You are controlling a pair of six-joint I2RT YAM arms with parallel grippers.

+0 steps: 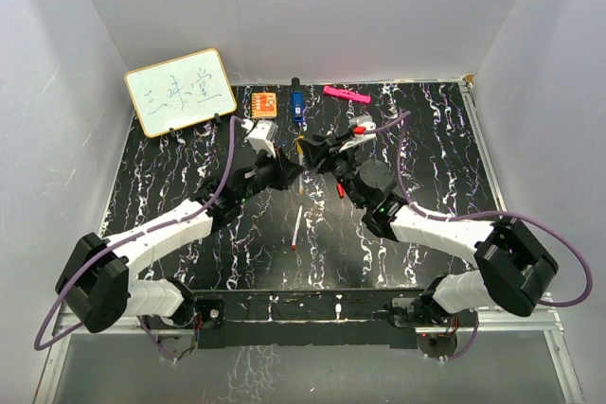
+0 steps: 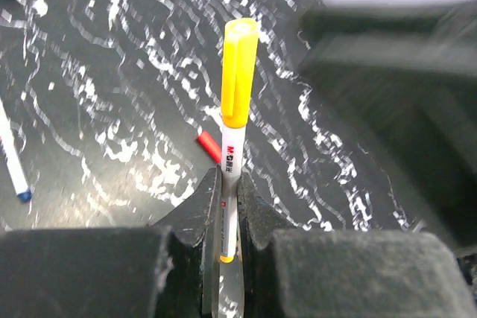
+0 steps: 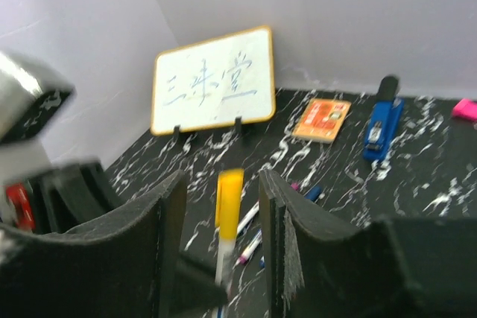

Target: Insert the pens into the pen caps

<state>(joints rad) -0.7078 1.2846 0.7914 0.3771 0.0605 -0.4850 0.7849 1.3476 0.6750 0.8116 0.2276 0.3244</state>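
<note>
My left gripper (image 2: 227, 180) is shut on a white-barrelled pen (image 2: 229, 199) and holds it above the table. A yellow cap (image 2: 238, 72) sits on the pen's far end. My right gripper (image 3: 222, 184) is open, its fingers on either side of the yellow cap (image 3: 229, 197) with gaps on both sides. In the top view the two grippers meet at mid-table, the left gripper (image 1: 287, 170) facing the right gripper (image 1: 319, 154). A red cap (image 2: 209, 146) lies on the table below. One loose pen (image 1: 297, 226) lies nearer the arm bases. Two more pens (image 3: 250, 247) and a blue cap (image 3: 313, 193) lie beyond the right fingers.
A small whiteboard (image 1: 180, 91) stands at the back left. An orange square (image 1: 264, 103), a blue stapler-like object (image 1: 296, 103) and a pink bar (image 1: 346, 95) lie along the back edge. White walls close in the table on three sides.
</note>
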